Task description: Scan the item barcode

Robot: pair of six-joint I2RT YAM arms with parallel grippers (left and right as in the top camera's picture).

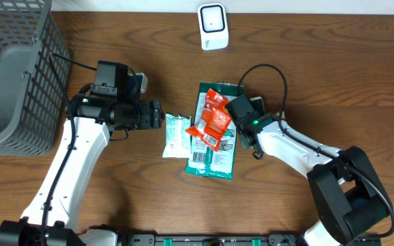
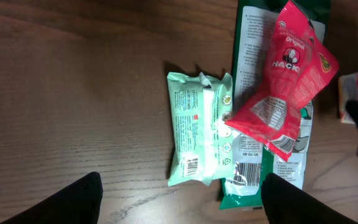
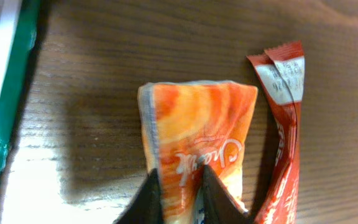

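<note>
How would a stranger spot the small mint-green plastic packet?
On the brown wooden table, find the long dark green bag with a red plastic pouch on top. The small mint-green plastic packet lies against that bag's edge facing the left arm. Its pale colour sets it apart from both.

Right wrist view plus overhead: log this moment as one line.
right gripper: shut on orange packet | left gripper: open, empty | white scanner: apart from both arms

basket far left, scanner far centre, snack packet on large bag, small pouch at bag's left
</note>
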